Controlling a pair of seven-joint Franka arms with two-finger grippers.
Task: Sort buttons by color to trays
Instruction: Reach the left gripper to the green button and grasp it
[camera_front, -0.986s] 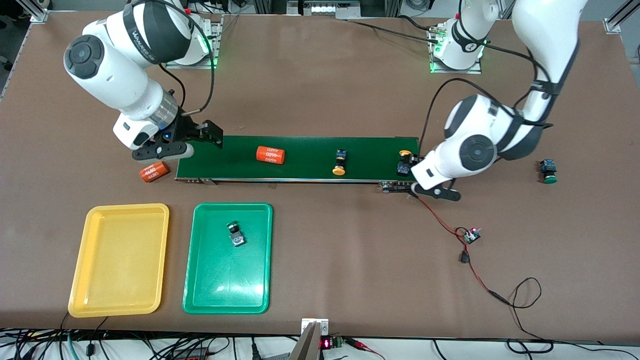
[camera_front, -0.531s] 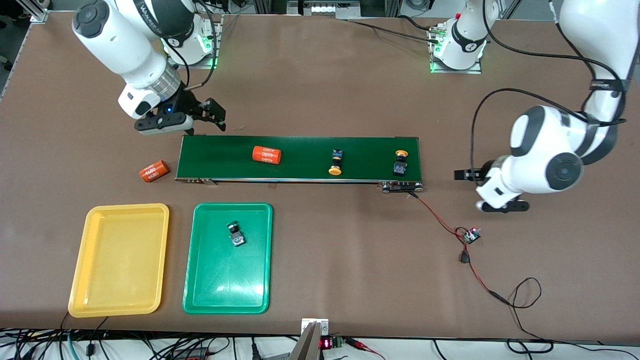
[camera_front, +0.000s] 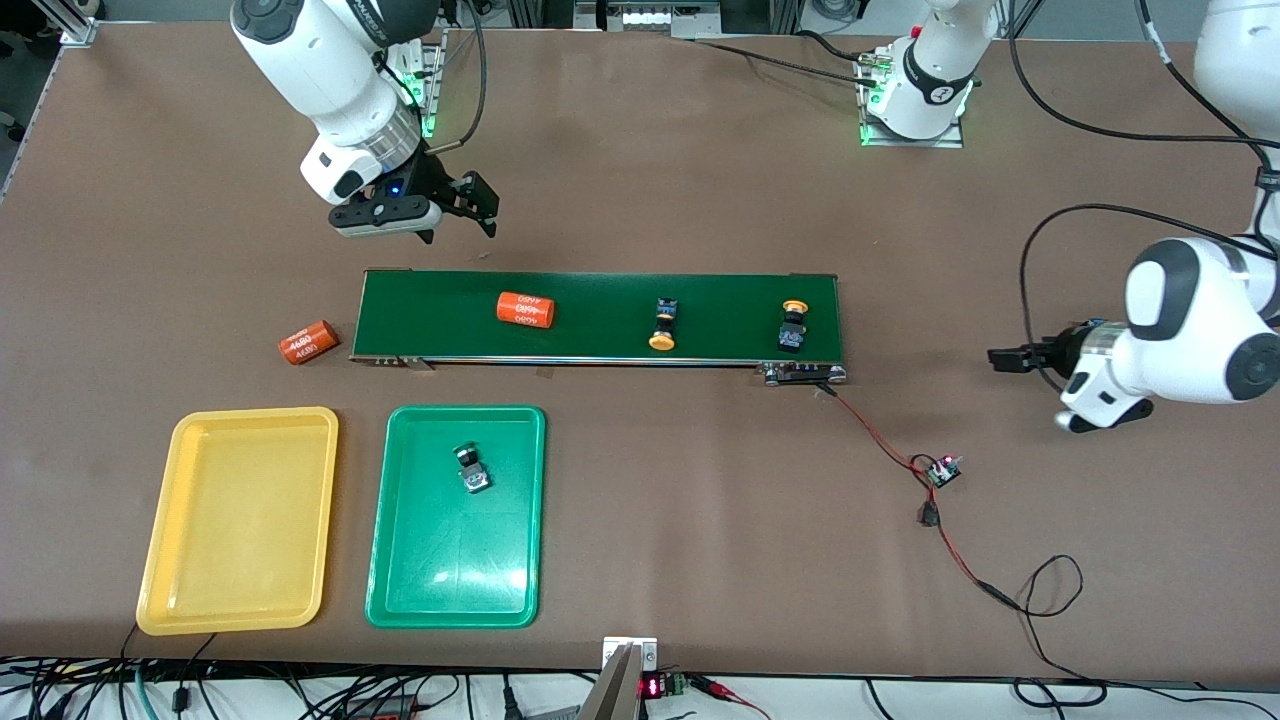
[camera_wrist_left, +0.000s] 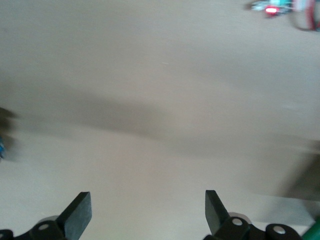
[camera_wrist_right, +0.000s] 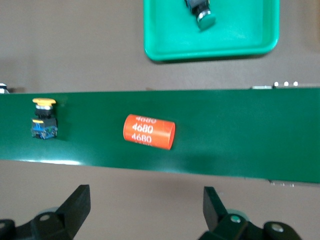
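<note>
1. the right gripper (camera_front: 462, 208) hangs over the bare surface (camera_front: 640, 180) just beside the belt (camera_front: 600, 316), fingers (camera_wrist_right: 75, 205) spread wide and empty. the left gripper (camera_front: 1010, 358) is over the surface toward the left arm's end, well apart from the belt, fingers (camera_wrist_left: 77, 212) also wide and empty.
2. two yellow buttons lie on the belt: the middle button (camera_front: 663, 325) and the end button (camera_front: 793, 322) near the left arm's end. one green button (camera_front: 470, 468) lies in the green tray (camera_front: 385, 540). the yellow tray (camera_front: 160, 540) holds nothing.
3. the likely step is picking a yellow button for the yellow tray. it would go best with the fingers straddling the blocky body, not the round cap, and avoiding the orange cylinder (camera_front: 526, 309) on the belt.
4. the right wrist view shows one yellow button (camera_wrist_right: 43, 118) and the cylinder's "4680" lettering; the front view alone shows a second cylinder (camera_front: 307, 342) off the belt and both trays whole. the left wrist view gives mostly bare surface.
</note>
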